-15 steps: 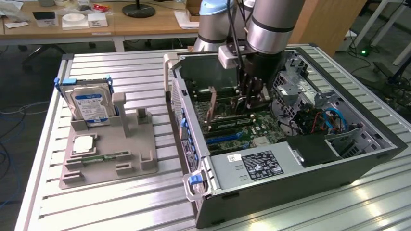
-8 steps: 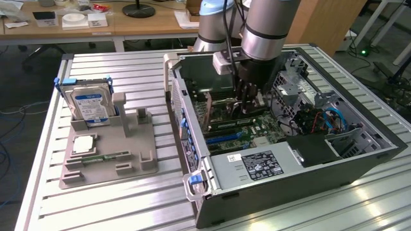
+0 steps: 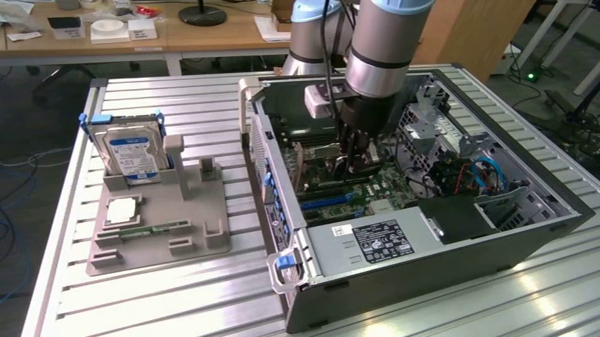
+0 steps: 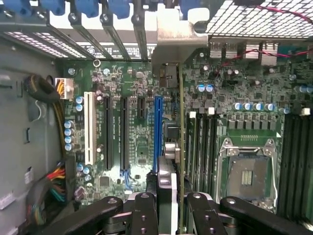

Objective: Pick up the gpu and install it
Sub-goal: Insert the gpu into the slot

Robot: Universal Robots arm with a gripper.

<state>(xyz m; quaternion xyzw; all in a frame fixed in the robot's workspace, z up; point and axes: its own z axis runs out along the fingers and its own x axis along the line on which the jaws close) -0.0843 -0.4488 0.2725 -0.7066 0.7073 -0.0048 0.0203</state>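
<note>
1. The exterior view shows the grey-and-blue robot arm (image 3: pixel 380 49) reaching straight down into the open black metal computer case (image 3: pixel 422 260), which lies on its side on the ribbed aluminium counter (image 3: pixel 187 295).
2. On the exterior view's left, well apart from the case, a grey plastic holder tray (image 3: pixel 164 242) carries a silver hard drive with a blue-white label (image 3: pixel 131 156) standing upright, a square silver chip (image 3: pixel 123 210) and a narrow green memory stick (image 3: pixel 156 229) lying flat.
3. In that view the black fingers (image 3: pixel 353 144) hang low over the green motherboard (image 3: pixel 375 189), and what they hold is mostly hidden behind them.
4. The wrist view looks past the fingers (image 4: pixel 143 215) at the gpu (image 4: pixel 179 117), a thin flat card with a green circuit board and a silver metal end bracket, seen edge-on.
5. The fingers are clenched on the gpu, one on each face of the card.
6. The gpu stands on edge, square to the motherboard (image 4: pixel 137 147), just beside the long blue expansion slot (image 4: pixel 157 132) and between it and the black memory slots (image 4: pixel 200 142).
7. Its long axis runs parallel to the blue slot; the bracket end (image 4: pixel 171 44) points toward the case's slotted rear wall (image 4: pixel 112 29), the other end lies at the fingers.
8. Whether the card's edge is seated in a slot cannot be told.
9. The wrist view also gives a white slot (image 4: pixel 89 127) and the open silver processor socket (image 4: pixel 247 171).
</note>
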